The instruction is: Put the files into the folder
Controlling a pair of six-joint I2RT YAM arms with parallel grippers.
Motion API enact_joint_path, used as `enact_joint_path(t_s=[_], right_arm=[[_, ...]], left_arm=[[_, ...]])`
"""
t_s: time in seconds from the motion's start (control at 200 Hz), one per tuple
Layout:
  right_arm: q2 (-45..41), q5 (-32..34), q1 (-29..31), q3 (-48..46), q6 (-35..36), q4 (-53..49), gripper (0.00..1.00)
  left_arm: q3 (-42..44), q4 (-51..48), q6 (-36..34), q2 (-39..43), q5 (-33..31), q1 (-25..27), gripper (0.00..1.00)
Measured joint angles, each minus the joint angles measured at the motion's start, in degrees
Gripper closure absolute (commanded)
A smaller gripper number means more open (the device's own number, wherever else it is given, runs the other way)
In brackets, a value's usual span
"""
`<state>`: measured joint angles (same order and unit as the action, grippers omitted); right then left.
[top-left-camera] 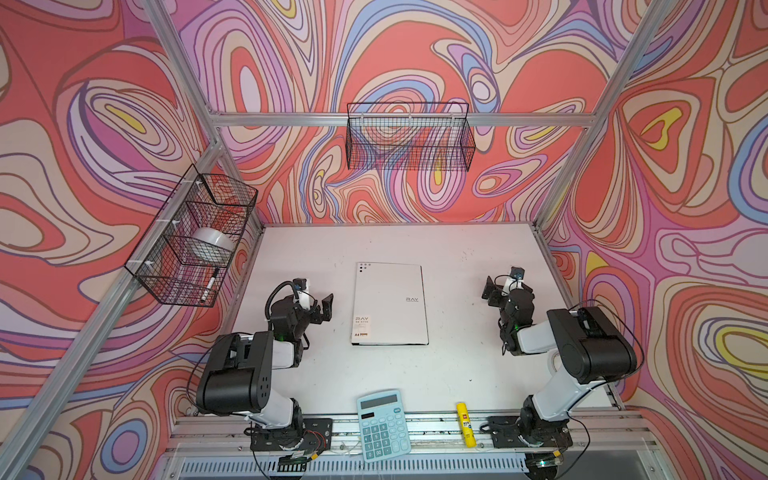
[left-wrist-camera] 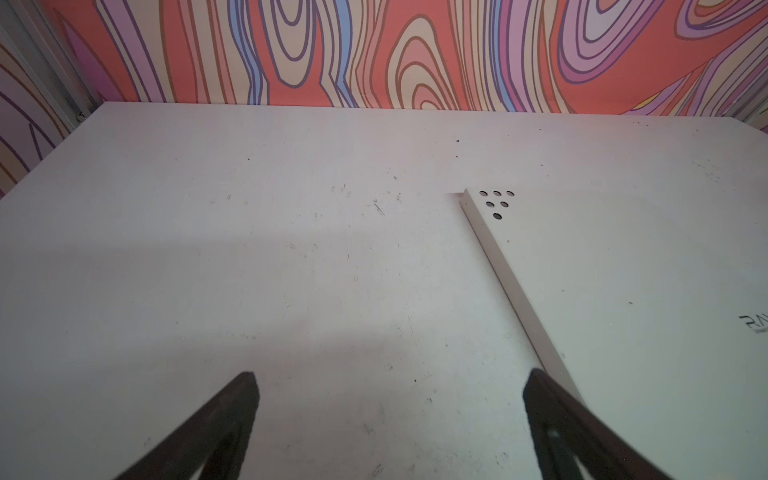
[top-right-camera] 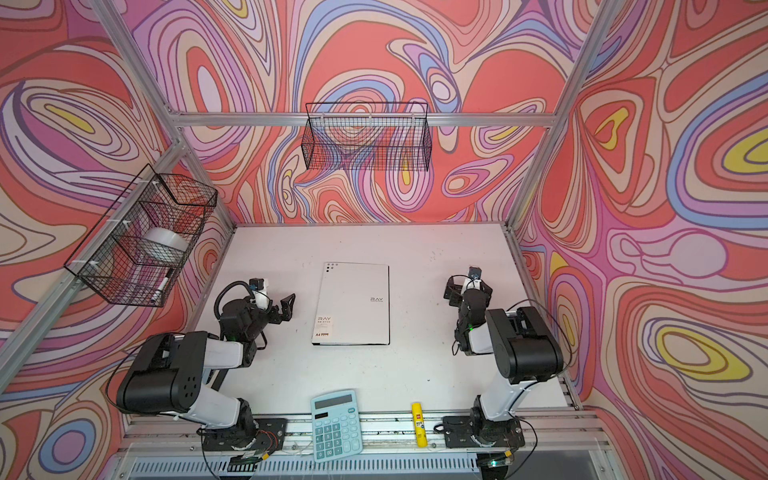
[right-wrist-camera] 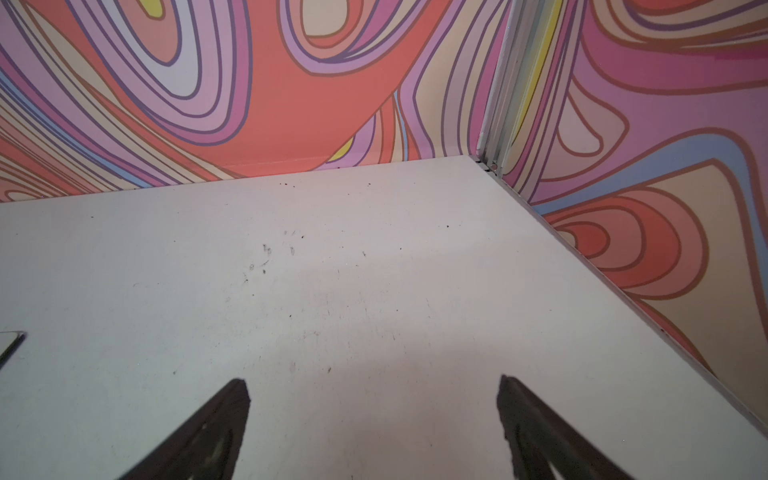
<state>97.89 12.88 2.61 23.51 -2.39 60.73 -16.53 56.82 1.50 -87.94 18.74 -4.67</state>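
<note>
Folder is closed and lies flat mid-surface, white cover up. "RAY" mark and corner dots show in both top views.

Your left jaws stand wide with nothing between them. They sit near the folder's left long edge, not touching it in the top views. In the left wrist view one fingertip lines up with that thick edge. The rest of the folder lies outside the gap, and only bare surface shows between the jaws.

Your right jaws are wide too and hold nothing, well apart from the folder's opposite long edge. The right wrist view catches only a folder corner at the frame edge, with bare surface beyond the fingertips.

Pale blue calculator and yellow glue stick sit at the near edge between the arm bases, well apart from the folder.
</note>
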Motion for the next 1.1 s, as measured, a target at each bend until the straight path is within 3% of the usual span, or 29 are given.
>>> enact_joint_path(t_s=[0.366, 1.097], right_arm=[[0.28, -3.45, -1.75, 2.91, -0.2, -4.87, 0.01], [0.28, -3.54, -1.75, 2.91, -0.22, -5.03, 0.02]], left_arm=[[-3.56, -4.66, -0.04, -0.22, -3.63, 0.24, 0.0], [-3.56, -4.74, -0.02, -0.22, -3.85, 0.24, 0.0]])
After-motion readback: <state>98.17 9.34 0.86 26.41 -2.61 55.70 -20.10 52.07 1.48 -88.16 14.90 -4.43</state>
